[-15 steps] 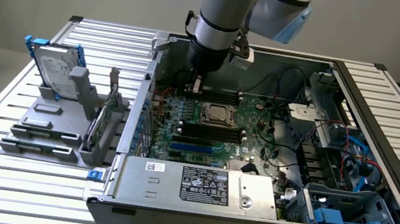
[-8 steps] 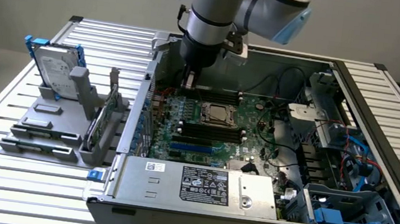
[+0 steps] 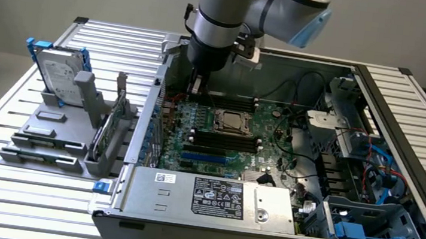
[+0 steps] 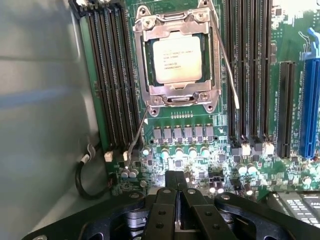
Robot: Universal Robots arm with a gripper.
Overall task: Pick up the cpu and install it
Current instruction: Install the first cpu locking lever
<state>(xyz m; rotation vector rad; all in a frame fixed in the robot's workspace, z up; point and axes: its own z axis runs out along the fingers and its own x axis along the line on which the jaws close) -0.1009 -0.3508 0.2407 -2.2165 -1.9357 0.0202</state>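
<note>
1. Claw: fingers pressed together, gripping nothing, low over the motherboard, upper centre of the exterior view.
2. CPU: sits inside the socket frame, mid-frame in the exterior view, apart from the claw.
3. Risk: the wire retention levers appear raised. A claw knock could therefore shift the chip or bend pins.

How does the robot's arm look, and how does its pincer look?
The arm is a thick silver-grey tube with pale blue joint caps and a black wrist section. The pincer is black, built of flat linked bars with small round bolts.
</note>
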